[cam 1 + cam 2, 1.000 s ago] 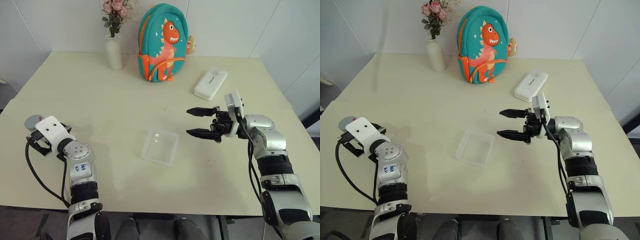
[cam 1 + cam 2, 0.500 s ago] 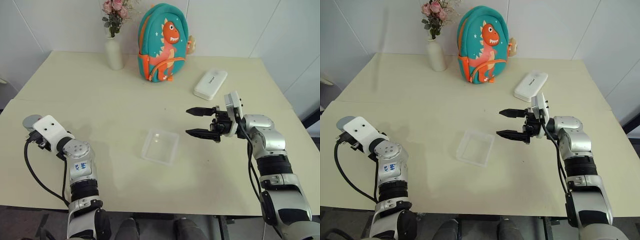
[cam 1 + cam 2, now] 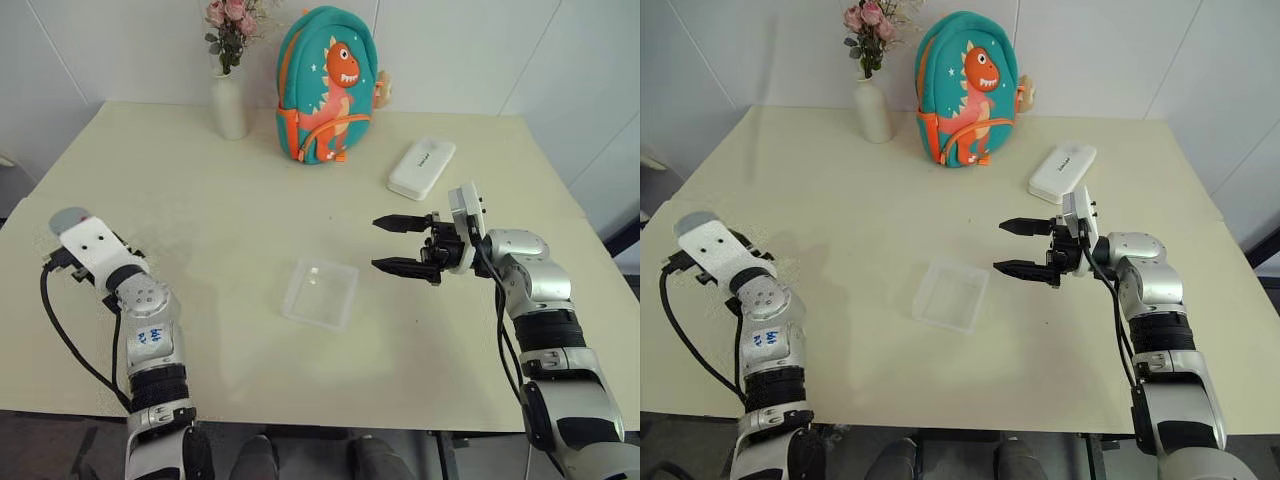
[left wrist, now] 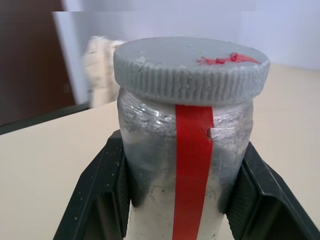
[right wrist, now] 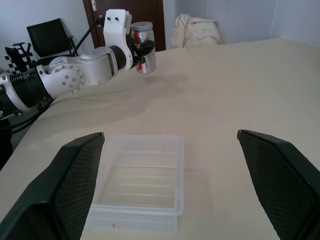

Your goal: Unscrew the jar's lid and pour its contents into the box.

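Above table's left edge: jar (image 4: 187, 150) upright, lid (image 4: 190, 67) uppermost | left fingers (image 4: 107, 192) pinch it | right fingers (image 5: 75, 180) spread

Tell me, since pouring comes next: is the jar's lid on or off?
On. The grey lid sits on the jar, which the left end effector grips.

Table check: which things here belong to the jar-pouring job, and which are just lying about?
Job:
- jar, held in the shut left claw
- lid, screwed on the jar
- box, mid-table
- right claw, open beside the box

Lying about:
- flower vase, at the back of the table
- dinosaur backpack
- white case
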Tool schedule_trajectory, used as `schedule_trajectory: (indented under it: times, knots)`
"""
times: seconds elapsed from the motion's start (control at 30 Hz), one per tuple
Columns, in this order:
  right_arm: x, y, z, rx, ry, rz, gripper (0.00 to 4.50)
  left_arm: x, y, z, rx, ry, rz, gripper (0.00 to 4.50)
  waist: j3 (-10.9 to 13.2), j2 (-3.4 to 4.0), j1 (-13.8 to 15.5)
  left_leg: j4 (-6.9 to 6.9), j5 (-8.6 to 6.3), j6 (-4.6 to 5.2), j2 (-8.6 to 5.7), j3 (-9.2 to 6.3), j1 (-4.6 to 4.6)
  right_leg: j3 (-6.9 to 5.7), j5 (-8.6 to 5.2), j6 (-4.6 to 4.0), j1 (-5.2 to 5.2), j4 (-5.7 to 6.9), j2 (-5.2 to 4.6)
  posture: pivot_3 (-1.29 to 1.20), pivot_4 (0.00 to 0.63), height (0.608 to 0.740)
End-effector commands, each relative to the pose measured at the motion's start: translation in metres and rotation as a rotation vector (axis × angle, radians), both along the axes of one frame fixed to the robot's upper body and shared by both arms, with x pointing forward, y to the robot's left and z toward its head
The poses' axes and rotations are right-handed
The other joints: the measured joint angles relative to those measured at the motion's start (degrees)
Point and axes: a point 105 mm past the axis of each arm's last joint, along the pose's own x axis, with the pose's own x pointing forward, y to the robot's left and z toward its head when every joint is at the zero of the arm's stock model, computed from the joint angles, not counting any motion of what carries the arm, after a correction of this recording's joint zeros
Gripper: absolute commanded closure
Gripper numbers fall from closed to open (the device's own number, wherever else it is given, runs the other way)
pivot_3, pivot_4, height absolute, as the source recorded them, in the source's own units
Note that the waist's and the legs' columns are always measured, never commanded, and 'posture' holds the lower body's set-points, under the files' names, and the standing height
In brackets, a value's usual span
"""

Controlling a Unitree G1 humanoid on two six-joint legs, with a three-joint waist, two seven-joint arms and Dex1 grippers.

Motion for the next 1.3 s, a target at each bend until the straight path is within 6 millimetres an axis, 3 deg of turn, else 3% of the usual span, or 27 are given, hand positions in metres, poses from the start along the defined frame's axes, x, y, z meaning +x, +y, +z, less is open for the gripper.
schedule_trajectory:
  times: [0.03,0.23,0.37,0.57,0.77,0.93,1.3]
  knots:
    - [-0.005,-0.005,0.012,0.003,-0.067,-0.019,0.00,0.002,-0.026,0.028,0.077,-0.054,-0.267,2.52,0.0,0.00,0.0,-0.01,0.00,-0.01,0.01,0.00,-0.01,0.00,0.00,0.00,-0.01,0.00,0.00,0.00,0.150,0.740]
    - [-0.011,-0.009,0.012,0.008,-0.081,-0.046,0.00,-0.001,-0.063,0.044,0.125,-0.065,-0.663,2.52,0.0,0.00,-0.2,-0.04,-0.01,0.00,0.01,0.00,-0.01,0.00,0.00,-0.01,-0.01,-0.04,0.00,0.00,0.150,0.740]
    - [-0.017,-0.009,0.013,0.009,-0.099,-0.058,0.00,-0.010,-0.096,0.063,0.212,-0.110,-0.987,2.52,0.0,0.00,-0.2,-0.06,-0.01,0.00,0.02,-0.01,-0.01,-0.01,-0.01,-0.02,-0.01,-0.06,0.01,0.00,0.150,0.740]
    - [-0.027,-0.006,0.019,0.016,-0.143,-0.088,0.00,-0.032,-0.133,0.070,0.312,-0.098,-1.389,2.52,0.0,0.01,-0.2,-0.21,-0.02,0.01,0.02,0.00,0.00,0.01,-0.02,-0.03,-0.03,-0.14,0.00,0.00,0.150,0.740]
    - [-0.035,0.001,0.030,0.043,-0.187,-0.150,0.00,-0.034,-0.138,0.055,0.321,0.040,-1.575,2.52,0.0,0.02,-0.4,-0.37,-0.11,0.17,0.03,0.00,0.02,0.01,-0.06,-0.10,-0.07,-0.17,0.00,0.00,0.150,0.740]
    - [-0.042,0.013,0.048,0.090,-0.230,-0.221,0.00,-0.036,-0.154,0.044,0.456,0.173,-1.795,2.52,0.0,0.02,-0.4,-0.38,-0.14,0.22,0.03,-0.01,0.00,-0.01,-0.08,-0.13,-0.10,-0.16,0.00,0.00,0.150,0.740]
    - [-0.044,0.048,0.075,0.151,-0.221,-0.355,0.00,-0.027,-0.177,0.045,0.527,0.093,-2.032,2.52,0.0,0.04,-0.4,-0.65,-0.07,0.16,0.06,-0.01,-0.21,-0.01,-0.14,-0.24,-0.51,-0.05,0.00,0.00,0.150,0.740]
